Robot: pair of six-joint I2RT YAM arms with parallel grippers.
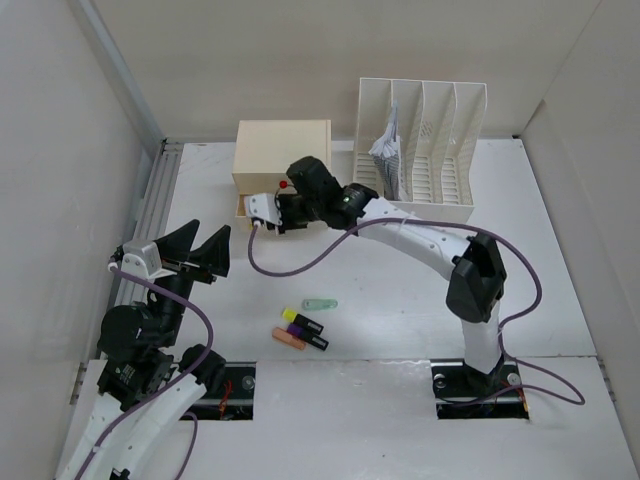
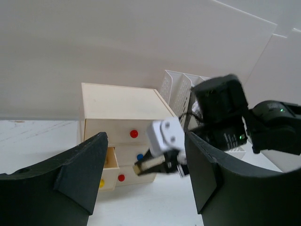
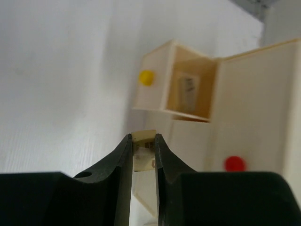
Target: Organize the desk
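On the white desk [image 1: 400,290] stands a cream four-drawer box [image 1: 283,150] at the back. One of its drawers, with a yellow knob [image 3: 146,77], is pulled out [image 3: 181,84]. My right gripper [image 3: 143,137] is shut on a small cream block [image 3: 144,149] and hovers just in front of that open drawer [image 1: 243,206]. The left wrist view shows the same block [image 2: 149,164] sticking out of the right gripper's jaws. My left gripper [image 1: 197,250] stands open and empty at the left, apart from the box.
A white slotted file rack [image 1: 425,150] with a folded grey umbrella stands right of the box. Near the front lie a green marker [image 1: 320,303], a yellow-and-black highlighter [image 1: 305,322] and an orange marker [image 1: 289,338]. Walls close in on both sides.
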